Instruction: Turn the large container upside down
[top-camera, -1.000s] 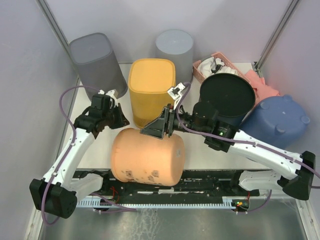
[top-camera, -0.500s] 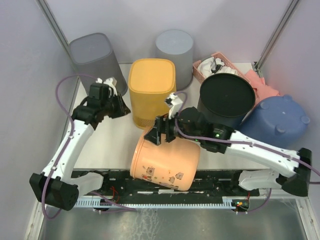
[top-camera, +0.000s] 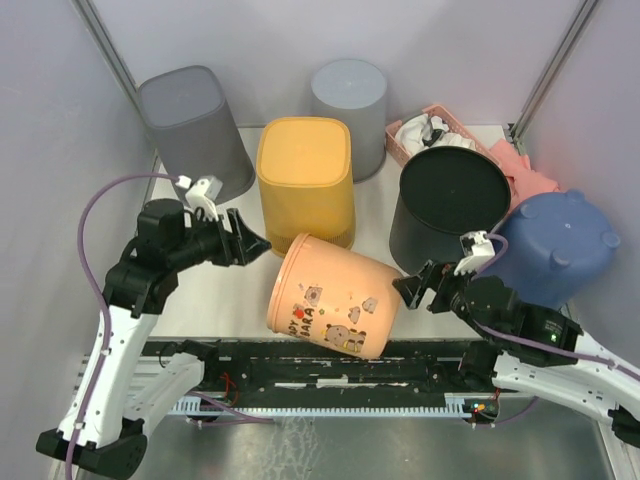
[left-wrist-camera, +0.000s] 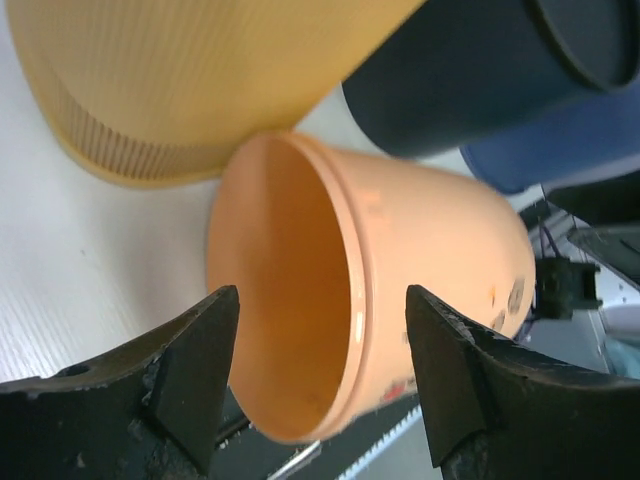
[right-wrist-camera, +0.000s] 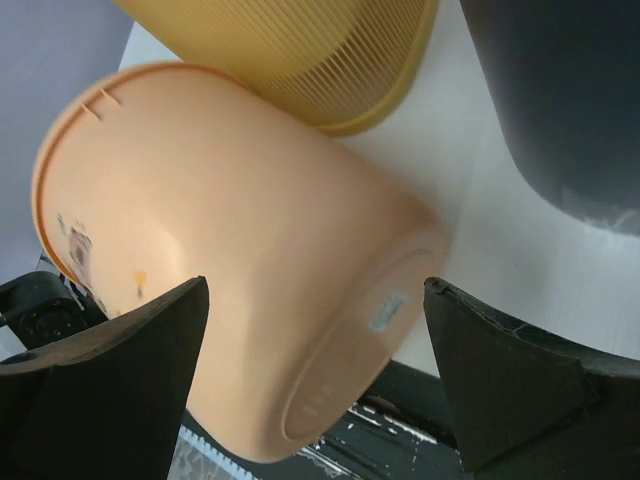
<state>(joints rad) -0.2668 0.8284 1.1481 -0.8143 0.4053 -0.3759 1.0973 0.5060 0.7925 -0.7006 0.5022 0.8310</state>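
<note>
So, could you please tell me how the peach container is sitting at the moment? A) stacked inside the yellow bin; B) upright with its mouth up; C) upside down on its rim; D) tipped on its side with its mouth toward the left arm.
D: the left wrist view looks straight into the open mouth of the peach container, the right wrist view shows its closed base, and from above it lies tipped over.

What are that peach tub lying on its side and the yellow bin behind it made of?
Peach tub: looks like smooth moulded plastic, slightly glossy, going by its soft sheen, lipped rim and printed cartoon pictures. Yellow bin: probably plastic too, with a matte finish; the wrist views show fine ribbed, seemingly perforated walls.
</note>
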